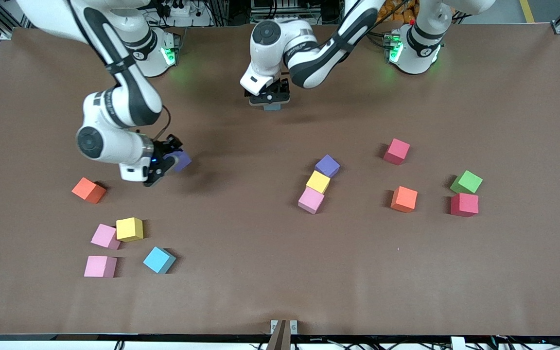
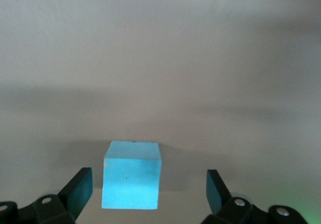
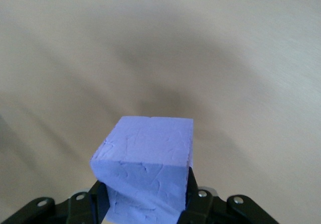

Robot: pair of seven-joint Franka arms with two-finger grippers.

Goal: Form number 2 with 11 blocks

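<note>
My left gripper (image 2: 149, 190) has its fingers (image 2: 80, 188) spread above a cyan block (image 2: 132, 176) (untouched, on the tabletop (image 1: 260, 253)), while my right gripper (image 3: 145, 196) fingers (image 3: 100, 196) clamp a purple block (image 3: 145, 169).

From where I stand, nothing here can be read: no words, numbers, labels or brand marks show on the cubes, the arms or the desk.
</note>
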